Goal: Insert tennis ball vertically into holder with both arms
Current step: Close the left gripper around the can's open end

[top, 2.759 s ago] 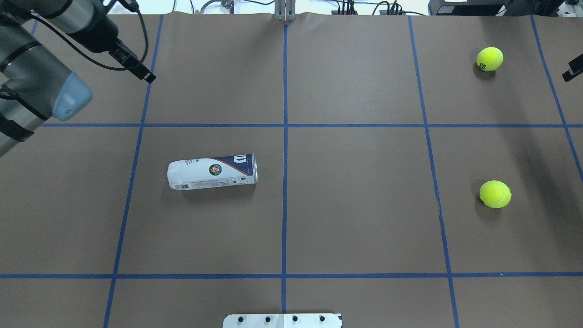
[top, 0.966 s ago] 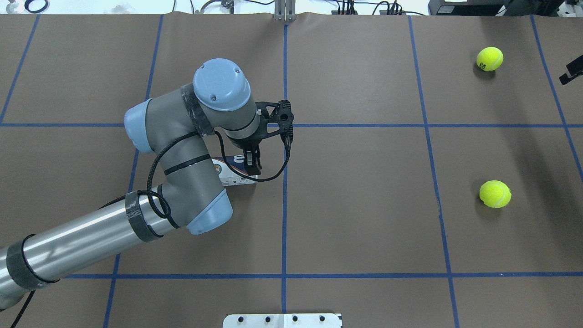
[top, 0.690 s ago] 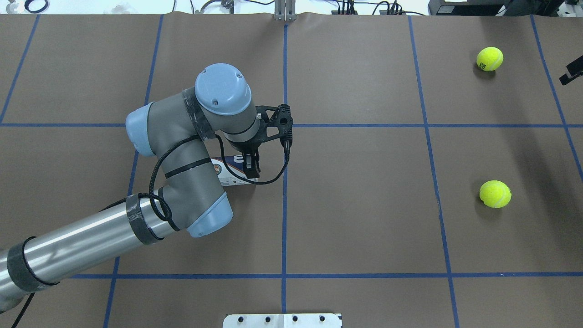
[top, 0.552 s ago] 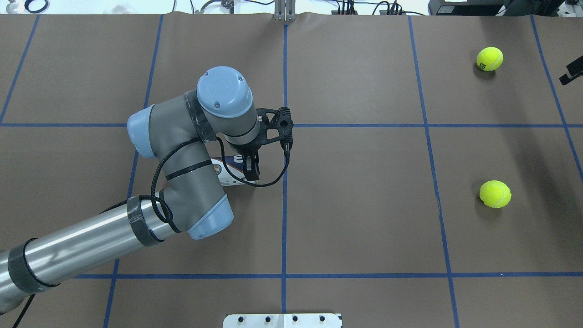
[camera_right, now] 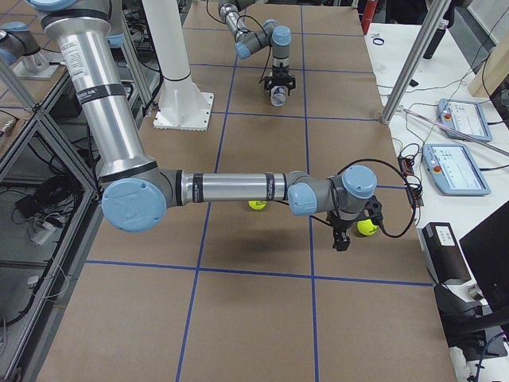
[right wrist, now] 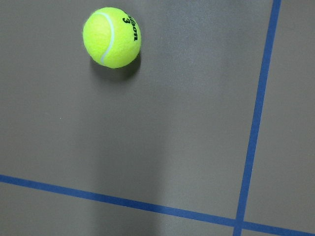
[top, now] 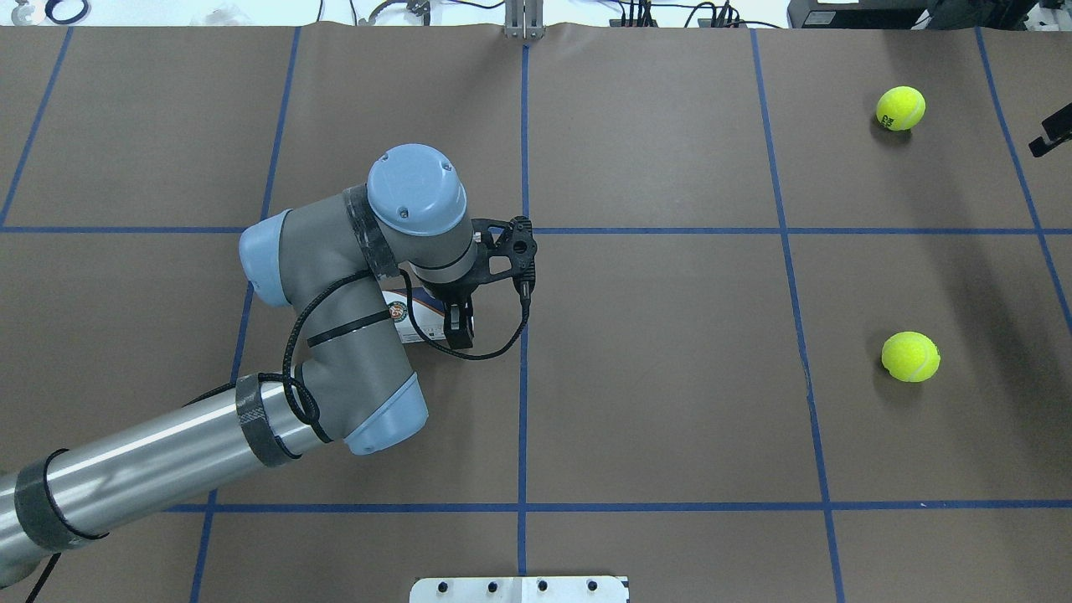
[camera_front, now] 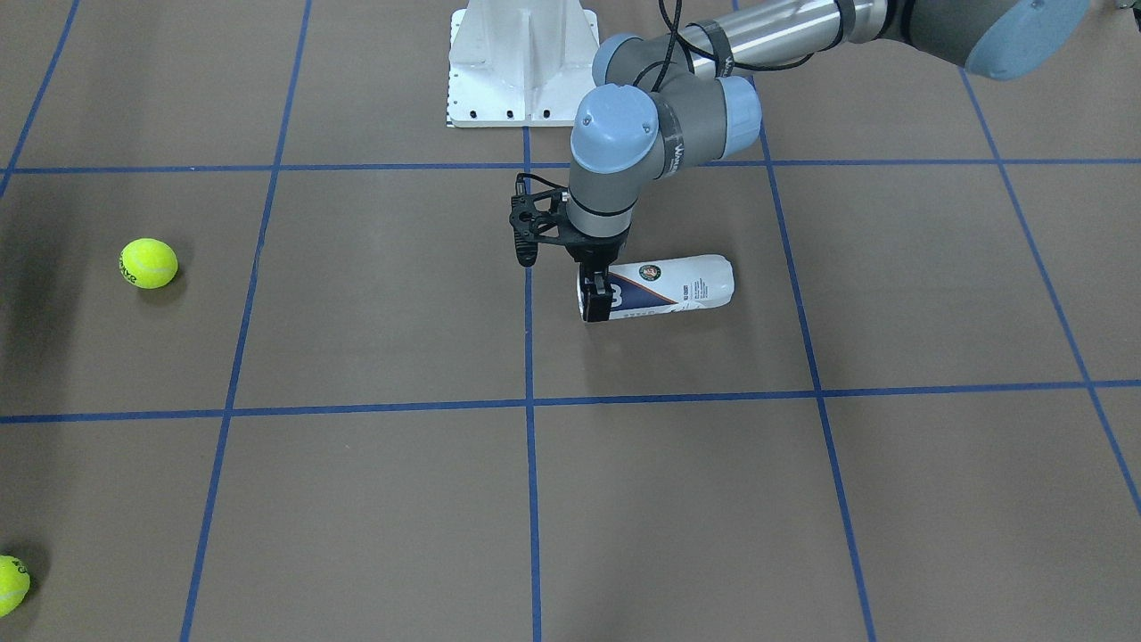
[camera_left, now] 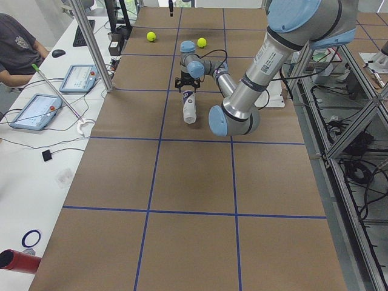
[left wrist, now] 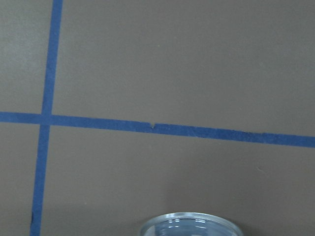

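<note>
Our left gripper [camera_front: 595,301] sits over the rim end of the clear cylindrical tennis-ball can with white and navy label [camera_front: 677,285], which lies on its side, long axis across the brown table [camera_front: 357,499]. We cannot tell whether the fingers clamp it. Our right gripper [camera_right: 340,241], empty, though whether it is open or closed is unclear, hangs well apart near a yellow-green tennis ball [right wrist: 111,37].

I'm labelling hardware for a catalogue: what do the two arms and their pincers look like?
The left arm and right arm are alike: silver tubes, grey joints with light-blue caps, black bands, loose black cables. The left pincer and right pincer are black.
</note>
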Tool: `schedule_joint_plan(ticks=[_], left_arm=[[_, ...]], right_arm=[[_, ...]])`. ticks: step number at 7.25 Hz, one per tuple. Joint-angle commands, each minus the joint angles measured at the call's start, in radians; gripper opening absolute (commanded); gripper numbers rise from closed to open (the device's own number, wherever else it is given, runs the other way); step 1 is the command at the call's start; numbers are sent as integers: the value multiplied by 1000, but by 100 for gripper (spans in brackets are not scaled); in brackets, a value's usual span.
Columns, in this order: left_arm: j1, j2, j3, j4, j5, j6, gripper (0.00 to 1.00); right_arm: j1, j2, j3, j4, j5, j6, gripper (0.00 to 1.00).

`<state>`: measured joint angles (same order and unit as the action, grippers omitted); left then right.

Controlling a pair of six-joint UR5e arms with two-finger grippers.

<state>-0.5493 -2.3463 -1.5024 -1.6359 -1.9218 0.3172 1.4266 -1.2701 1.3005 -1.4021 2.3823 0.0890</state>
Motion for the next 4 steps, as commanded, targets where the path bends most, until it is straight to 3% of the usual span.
schedule_joint_plan(ticks=[1,4], left_arm=[[12,-2,22,-2,3,0,99],[15,-2,51,-12,32,2,99]], right_arm=[[0,0,0,0,0,0,100],[0,0,0,0,0,0,99]])
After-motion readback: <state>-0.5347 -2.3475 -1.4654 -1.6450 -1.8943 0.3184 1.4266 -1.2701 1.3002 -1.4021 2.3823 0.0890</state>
